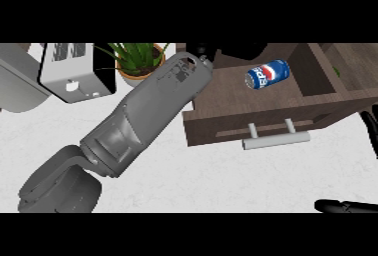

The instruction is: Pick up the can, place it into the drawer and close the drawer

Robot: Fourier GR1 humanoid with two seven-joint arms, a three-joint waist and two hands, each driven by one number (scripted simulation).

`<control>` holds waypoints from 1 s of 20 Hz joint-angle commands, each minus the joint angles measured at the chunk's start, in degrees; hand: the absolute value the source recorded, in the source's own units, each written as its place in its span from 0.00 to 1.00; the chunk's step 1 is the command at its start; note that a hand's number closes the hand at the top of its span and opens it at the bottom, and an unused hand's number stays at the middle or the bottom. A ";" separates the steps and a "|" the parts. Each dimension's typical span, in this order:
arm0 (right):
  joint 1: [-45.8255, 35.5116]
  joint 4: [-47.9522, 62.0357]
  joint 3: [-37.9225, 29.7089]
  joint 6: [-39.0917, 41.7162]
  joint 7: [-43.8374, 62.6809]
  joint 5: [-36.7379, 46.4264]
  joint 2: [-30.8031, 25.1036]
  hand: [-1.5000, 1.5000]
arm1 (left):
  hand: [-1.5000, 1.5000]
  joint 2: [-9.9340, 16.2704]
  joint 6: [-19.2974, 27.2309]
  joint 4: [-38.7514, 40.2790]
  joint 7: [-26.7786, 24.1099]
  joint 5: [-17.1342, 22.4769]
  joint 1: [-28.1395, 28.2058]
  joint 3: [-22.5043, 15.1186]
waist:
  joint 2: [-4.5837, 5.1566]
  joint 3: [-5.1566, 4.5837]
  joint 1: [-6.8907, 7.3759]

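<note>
A blue Pepsi can (267, 74) lies on its side inside the open wooden drawer (221, 123), towards the back. The drawer's pale bar handle (275, 140) faces me. My left forearm (144, 117) runs from the lower left up to the drawer's back left corner. There only a black bit of the left hand (198, 50) shows, left of the can and apart from it. At the lower right edge, black fingers of my right hand (345, 206) lie straight, well away from the drawer and holding nothing.
A silver toaster (74, 70) and a potted green plant (138, 59) stand at the back left, close to my left forearm. A grey appliance (18, 85) sits at the far left. White counter (221, 180) spreads in front of the drawer.
</note>
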 commanded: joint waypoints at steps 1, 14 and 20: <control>0.51 -0.60 0.40 -0.33 1.54 -0.22 0.41 0.00 | 0.00 -0.01 3.17 0.33 -0.12 1.82 -0.19 -0.44 | 0.03 -0.01 -0.78; 0.99 -6.88 2.40 -0.46 -3.22 10.08 -2.50 0.00 | 0.00 -0.01 4.92 -1.32 -4.59 7.01 2.58 -0.44 | -0.11 -0.13 -0.02; -0.50 -6.91 4.26 1.42 -5.33 16.20 -6.54 0.00 | 0.00 -0.01 4.70 -1.98 -4.17 9.87 0.32 0.18 | -0.39 -0.11 1.25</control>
